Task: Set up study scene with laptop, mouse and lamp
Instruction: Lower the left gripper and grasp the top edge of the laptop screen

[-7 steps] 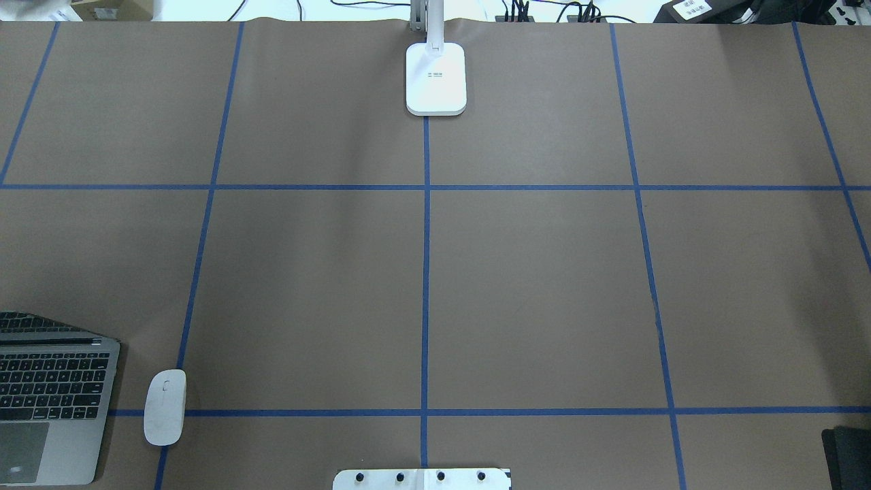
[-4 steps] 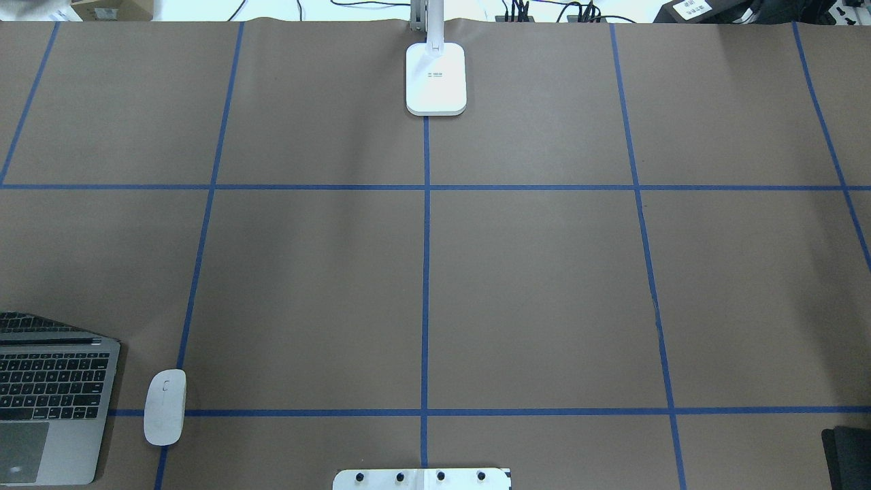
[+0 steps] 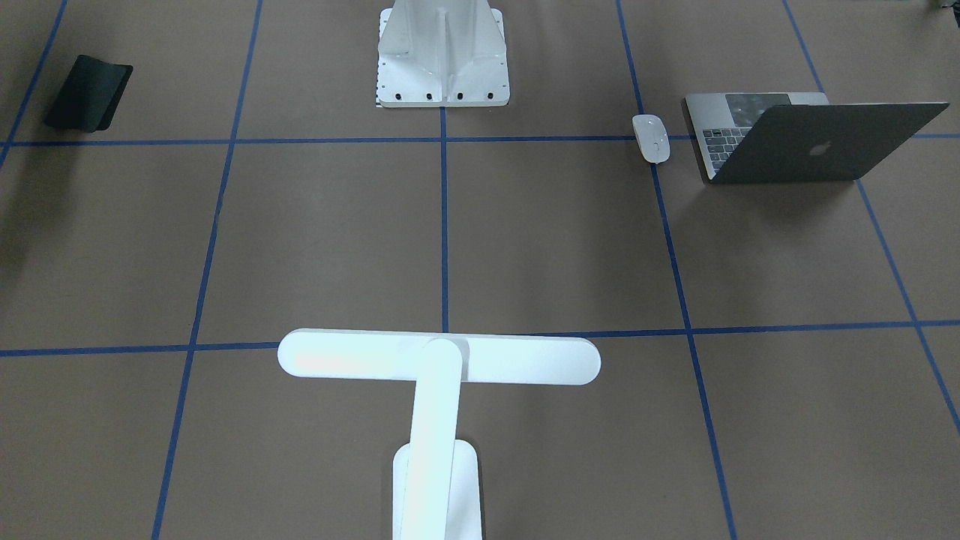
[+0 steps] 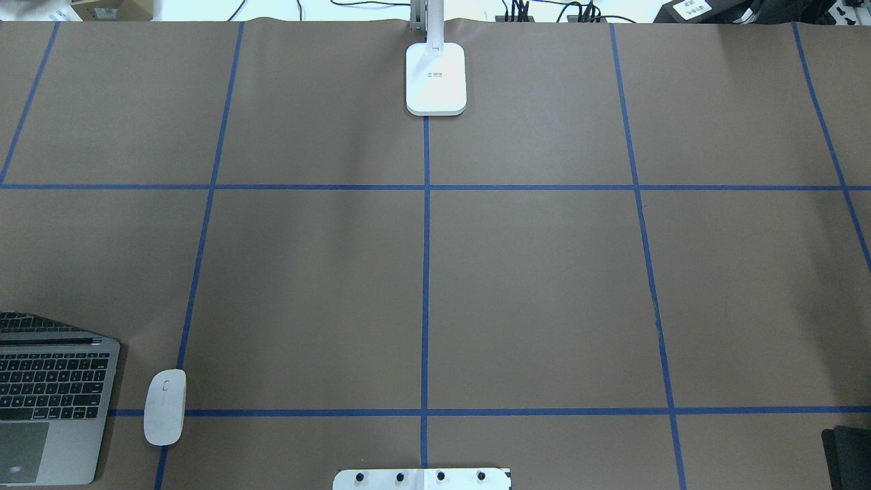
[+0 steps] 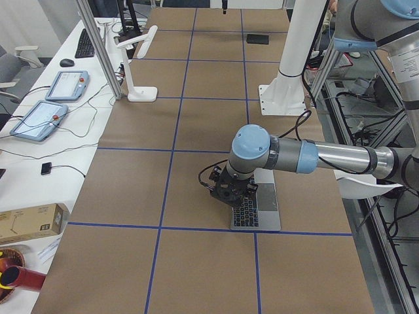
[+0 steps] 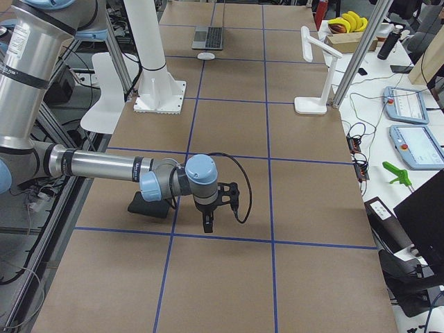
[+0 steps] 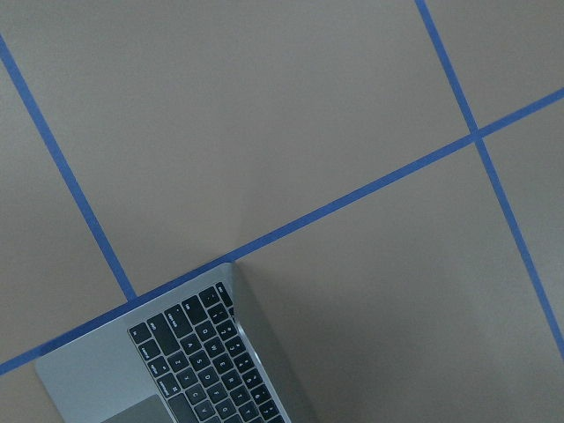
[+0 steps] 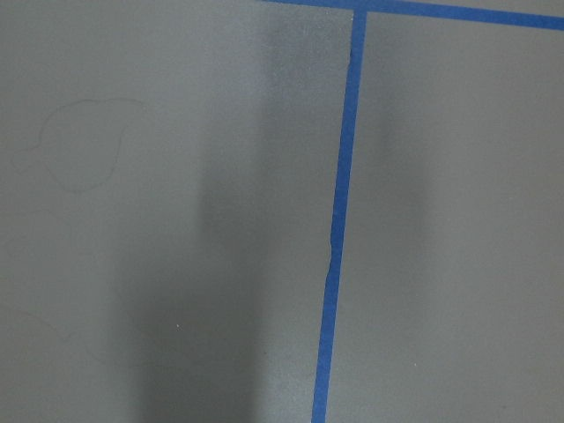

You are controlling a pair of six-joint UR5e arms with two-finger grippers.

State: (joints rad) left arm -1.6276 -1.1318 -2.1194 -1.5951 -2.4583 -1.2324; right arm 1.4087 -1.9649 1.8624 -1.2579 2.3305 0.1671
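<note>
The laptop [image 4: 47,401] stands open at the table's near left corner, lid up [image 3: 817,146]. Just to its right lies the white mouse [image 4: 165,407] on a blue tape line [image 3: 651,138]. The white T-shaped lamp [image 3: 439,360] stands at the far middle edge, its base [image 4: 436,78] on the centre line. My left gripper [image 5: 232,196] shows only in the exterior left view, hovering over the laptop's [image 5: 258,209] edge; I cannot tell if it is open or shut. My right gripper [image 6: 208,222] hangs low over bare paper beside a black pad; it is open.
A thin black pad [image 3: 88,91] lies at the near right corner [image 4: 847,456]. The white bolted pedestal [image 3: 442,52] stands at the near middle edge. Brown paper with a blue tape grid covers the table. Tablets and cables lie beyond the far edge [image 6: 409,107].
</note>
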